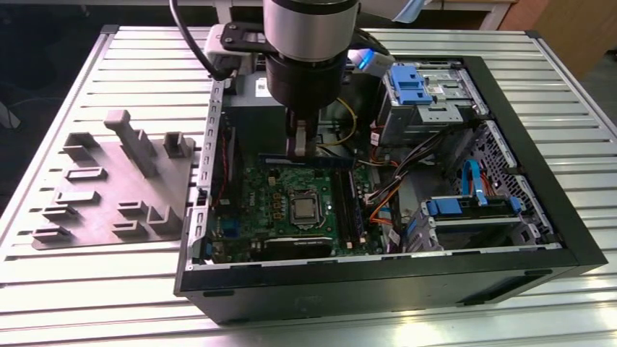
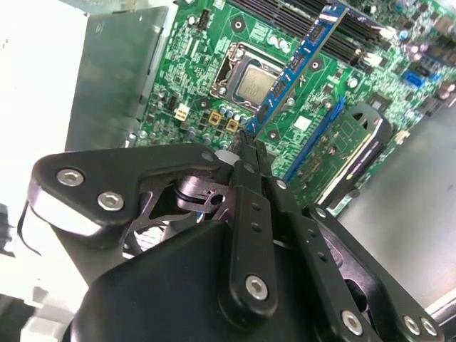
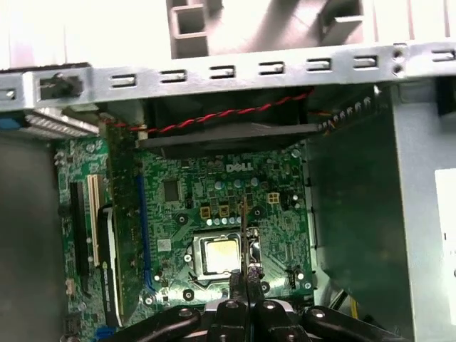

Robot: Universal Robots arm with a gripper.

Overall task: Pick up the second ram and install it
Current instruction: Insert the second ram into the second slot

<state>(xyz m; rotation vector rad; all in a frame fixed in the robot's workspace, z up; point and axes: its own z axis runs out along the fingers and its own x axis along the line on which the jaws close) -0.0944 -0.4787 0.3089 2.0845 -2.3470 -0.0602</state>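
Blue-green second ram [image 2: 303,57], pinched tight in gripper [image 2: 246,146], held above motherboard [image 2: 178,78]

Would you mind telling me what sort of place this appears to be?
Probably a robotics lab or test bench for computer assembly: an open computer case sits on a slatted metal table, a grey parts holder lies beside it, and the gripper holds a memory stick above the case.
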